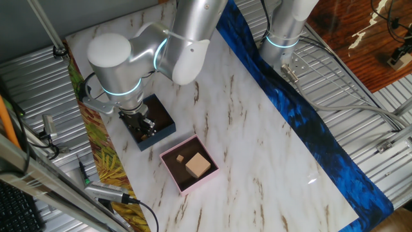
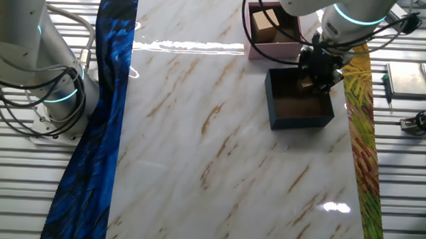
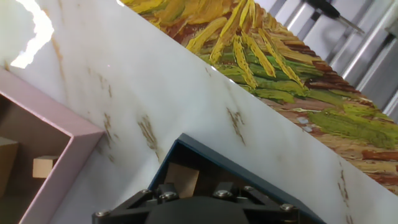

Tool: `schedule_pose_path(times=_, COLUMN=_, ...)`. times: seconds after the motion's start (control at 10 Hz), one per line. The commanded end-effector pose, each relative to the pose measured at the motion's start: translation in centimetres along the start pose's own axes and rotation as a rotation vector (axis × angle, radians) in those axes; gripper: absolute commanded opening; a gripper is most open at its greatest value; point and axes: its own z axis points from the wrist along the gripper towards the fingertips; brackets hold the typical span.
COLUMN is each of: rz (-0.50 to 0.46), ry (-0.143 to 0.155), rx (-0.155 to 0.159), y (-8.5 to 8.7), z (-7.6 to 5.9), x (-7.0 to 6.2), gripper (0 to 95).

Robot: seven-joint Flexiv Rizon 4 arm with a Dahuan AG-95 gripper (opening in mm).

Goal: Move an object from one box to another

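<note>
The dark navy box [image 1: 166, 126] stands near the table's left edge, and my gripper [image 1: 146, 125] reaches down into it. Beside the fingers in the box [image 2: 285, 114] a small wooden block [image 2: 306, 84] shows, and the gripper [image 2: 318, 72] hangs right at it. In the hand view the same block [image 3: 181, 178] sits just past the navy rim [image 3: 214, 157], above the gripper's black housing [image 3: 199, 210]; the fingertips are hidden. The pink box [image 1: 168, 169] lies next to the navy one and holds a large wooden block [image 1: 198, 165] and a small one [image 1: 181, 156].
A blue patterned cloth strip [image 1: 302, 109] runs along one side of the marble table, a yellow-green patterned cloth [image 1: 106, 154] along the other. A second arm's base [image 1: 283, 32] stands beyond the blue strip. Cables and tools [image 1: 103, 192] lie off the table's left edge.
</note>
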Motion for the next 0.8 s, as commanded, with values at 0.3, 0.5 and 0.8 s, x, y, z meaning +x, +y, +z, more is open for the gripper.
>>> schedule_pose_path(times=0.3, rz=-0.03, ry=-0.037, rx=-0.048, y=0.09, z=0.27, x=-0.29, gripper=38.0)
schedule_pose_path(times=0.5, rz=-0.041, ry=-0.052, rx=-0.072, y=0.16, z=0.3, x=-0.2, gripper=38.0)
schedule_pose_path(times=0.8, rz=-0.028, ry=-0.051, rx=-0.071, y=0.79, z=0.22, x=0.14, gripper=38.0)
